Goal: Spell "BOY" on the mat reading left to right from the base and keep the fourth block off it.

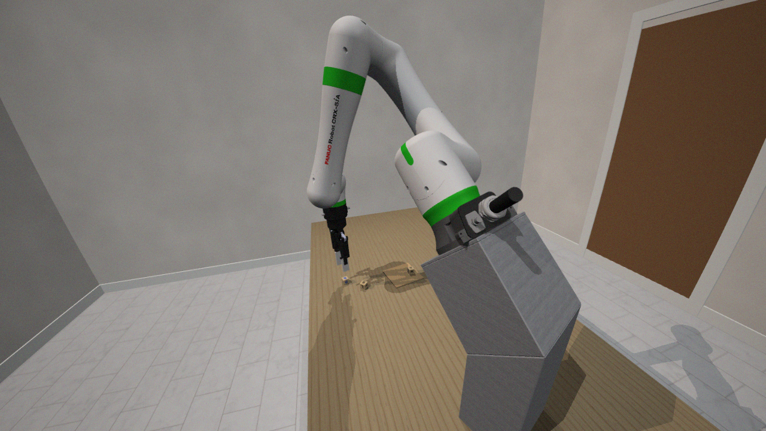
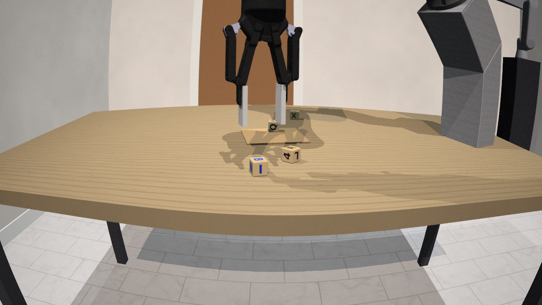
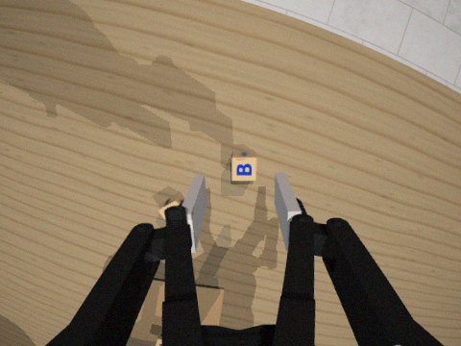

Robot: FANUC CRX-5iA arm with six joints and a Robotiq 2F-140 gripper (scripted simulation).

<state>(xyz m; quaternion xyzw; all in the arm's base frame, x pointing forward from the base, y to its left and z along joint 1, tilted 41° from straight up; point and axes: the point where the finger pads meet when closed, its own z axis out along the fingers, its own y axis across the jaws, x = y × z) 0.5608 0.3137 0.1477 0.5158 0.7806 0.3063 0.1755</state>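
Plain room set up like robotics lab or test cell; white-and-green robot arm (image 1: pixel 342 112) on angular grey metal pedestal (image 1: pixel 500 310) (image 2: pixel 464 102); wood-topped table (image 1: pixel 374 343) (image 2: pixel 151 170) with black legs; bare grey walls (image 1: pixel 203 107) (image 2: pixel 53 68), pale tiled floor (image 1: pixel 214 332) (image 2: pixel 227 280) (image 3: pixel 384 24), brown door (image 1: pixel 680 144) (image 2: pixel 216 56)

Worktop (image 1: pixel 374 343) (image 2: pixel 151 178) (image 3: pixel 120 159): wood-grain surface, dark legs. Floor (image 1: pixel 214 332) (image 2: pixel 227 292) (image 3: pixel 375 24): pale rectangular tiles. Walls (image 1: pixel 187 133) (image 2: pixel 360 56): plain, gray and beige. Door (image 1: pixel 680 144) (image 2: pixel 216 56): brown panel, light frame. Lighting: casts distinct shadows on worktop and floor.
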